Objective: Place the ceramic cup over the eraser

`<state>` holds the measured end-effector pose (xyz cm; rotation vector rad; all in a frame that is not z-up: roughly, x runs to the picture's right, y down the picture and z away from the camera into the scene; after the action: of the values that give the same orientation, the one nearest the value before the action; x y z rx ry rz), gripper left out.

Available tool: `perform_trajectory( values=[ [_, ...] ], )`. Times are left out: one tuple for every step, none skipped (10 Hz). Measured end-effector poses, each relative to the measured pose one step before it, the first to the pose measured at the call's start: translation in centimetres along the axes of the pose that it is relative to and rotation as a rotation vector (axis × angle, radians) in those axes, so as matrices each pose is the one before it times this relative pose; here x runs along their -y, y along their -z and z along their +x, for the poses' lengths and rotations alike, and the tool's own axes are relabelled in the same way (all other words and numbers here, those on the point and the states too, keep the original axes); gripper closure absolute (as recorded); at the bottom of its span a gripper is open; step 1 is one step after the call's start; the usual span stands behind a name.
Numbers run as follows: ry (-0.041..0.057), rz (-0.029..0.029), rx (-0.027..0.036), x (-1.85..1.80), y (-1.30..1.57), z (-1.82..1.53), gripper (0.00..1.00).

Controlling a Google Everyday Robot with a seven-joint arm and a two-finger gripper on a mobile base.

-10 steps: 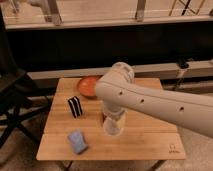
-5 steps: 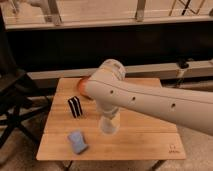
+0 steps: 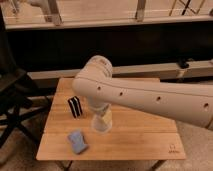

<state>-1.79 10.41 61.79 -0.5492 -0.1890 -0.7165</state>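
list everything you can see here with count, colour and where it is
table: one, light wood, centre
eraser: one, black with white stripes, upright, left part of table
cup: one, cream, upside down in the gripper, right of the eraser, apart from it
pad: one, light blue, front left of table
chair: one, black, left of table
arm: one, cream, reaching in from the right
gripper: one, shut on the cup, above mid table
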Motion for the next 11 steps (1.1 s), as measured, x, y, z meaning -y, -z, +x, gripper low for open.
perform_trajectory(
  values=[
    [0.00061, 0.00005, -0.00146, 0.463, 0.006, 0.125, 1.0],
    [0.00095, -0.00079, -0.00049, 0.662, -0.027, 0.139, 1.0],
    [-0.00251, -0.00259, -0.00179, 0.542, -0.065, 0.299, 1.0],
    [-0.00119, -0.00257, -0.00117, 0.895, -0.15, 0.311, 1.0],
    [0.00246, -0.00191, -0.00072, 0.69, -0.077, 0.053, 1.0],
    [-0.00172, -0.00392, -0.00203, 0.517, -0.071, 0.186, 1.0],
    [-0.00428, -0.00321, -0.0008, 0.38, -0.081, 0.197, 1.0],
    [-0.00212, -0.001, 0.00041, 0.56, 0.037, 0.047, 1.0],
    [-0.00128, 0.00006, 0.00021, 0.486, 0.073, 0.0, 1.0],
    [0.00149, -0.00034, 0.00024, 0.491, 0.086, -0.191, 1.0],
    [0.00199, -0.00101, -0.00074, 0.334, 0.036, -0.178, 1.0]
  ],
)
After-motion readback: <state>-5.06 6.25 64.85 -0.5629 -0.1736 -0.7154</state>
